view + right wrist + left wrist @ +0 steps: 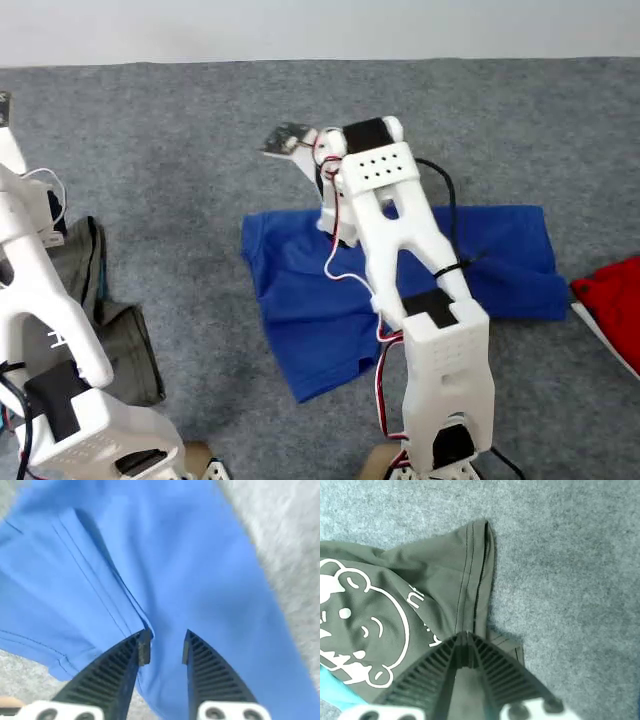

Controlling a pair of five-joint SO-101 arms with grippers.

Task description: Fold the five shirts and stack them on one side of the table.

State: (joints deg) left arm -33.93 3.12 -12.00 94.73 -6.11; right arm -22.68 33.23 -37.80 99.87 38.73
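Where the right arm [400,235] overhangs, a blue shirt [300,320] neighbours red cloth [615,295].

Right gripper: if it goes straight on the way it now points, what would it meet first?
Most likely the blue shirt: the fabric lies straight ahead of the right gripper, between its open fingers. How near is hard to judge.

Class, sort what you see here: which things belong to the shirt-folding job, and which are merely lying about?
Belong to the job:
blue shirt
olive shirt
red shirt
left gripper, shut on the olive shirt
right gripper, open over the blue shirt

Merely there:
grey mat
white wall
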